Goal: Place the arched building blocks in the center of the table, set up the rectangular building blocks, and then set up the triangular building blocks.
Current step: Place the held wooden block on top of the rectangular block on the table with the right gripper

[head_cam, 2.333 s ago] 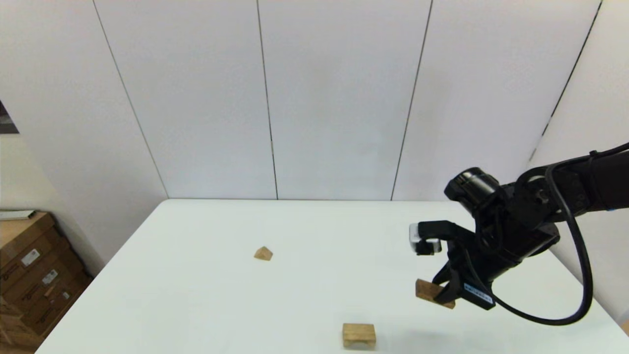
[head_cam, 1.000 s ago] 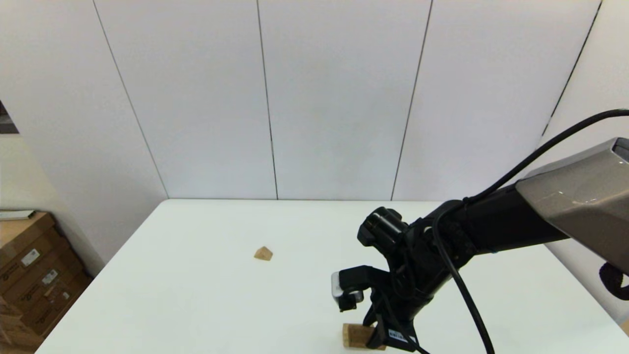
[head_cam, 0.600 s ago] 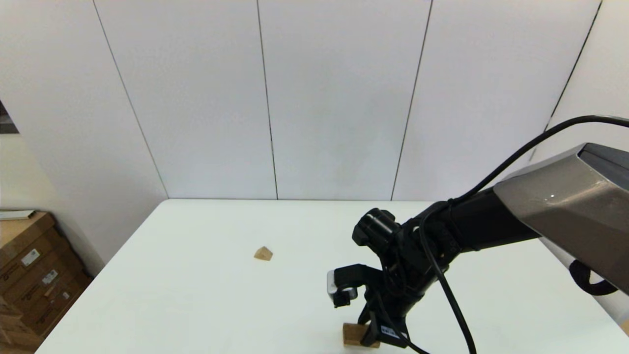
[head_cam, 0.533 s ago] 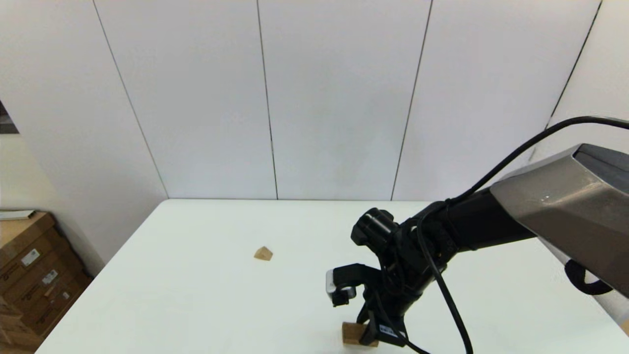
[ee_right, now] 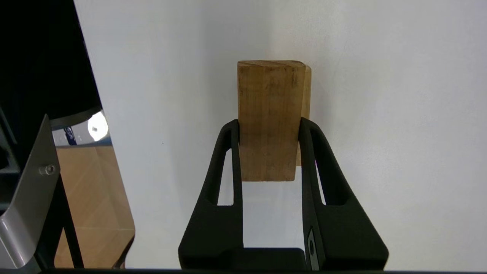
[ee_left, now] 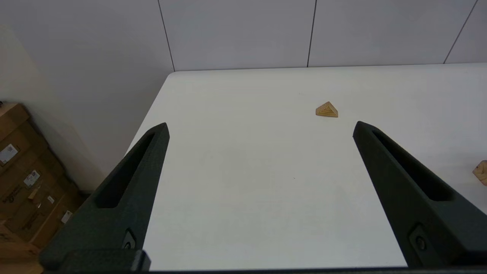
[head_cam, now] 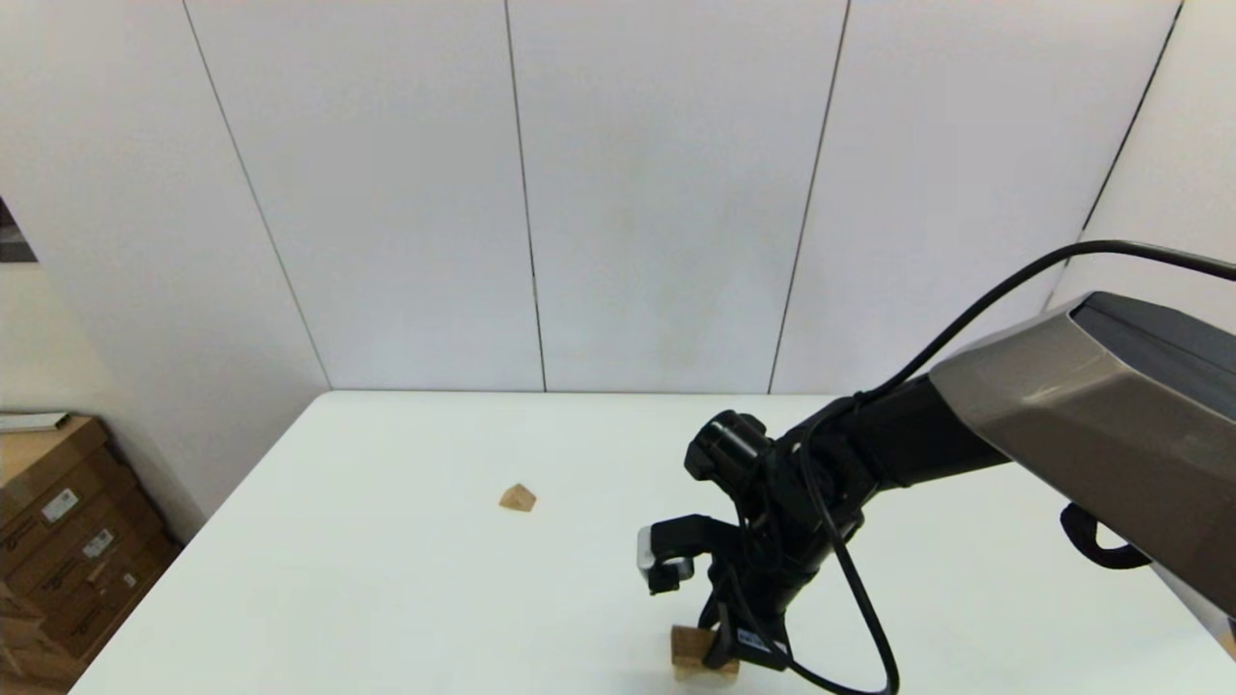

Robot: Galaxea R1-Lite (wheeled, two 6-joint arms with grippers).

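My right gripper (head_cam: 721, 649) is shut on the rectangular block (head_cam: 687, 639), a darker orange-brown slab, near the table's front edge. In the right wrist view the slab (ee_right: 268, 114) sits between both fingers (ee_right: 228, 152), lying flat and pointing away from the wrist. It covers the paler arched block (ee_right: 307, 95), of which only a thin strip shows beside it. I cannot tell whether the two touch. The small triangular block (head_cam: 518, 498) lies alone at the left middle of the white table (head_cam: 406, 579). It shows ahead of my open left gripper (ee_left: 260, 127) as a peaked wedge (ee_left: 327, 110).
Cardboard boxes (head_cam: 58, 541) stand on the floor beyond the table's left edge. A wall of white panels (head_cam: 618, 193) rises behind the far edge. A corner of a wooden block (ee_left: 481, 172) shows at the border of the left wrist view.
My right arm has carried the slab from the table's right side leftward and down over the arched block. In the last half second it only crept slightly left. The triangular block has not moved.
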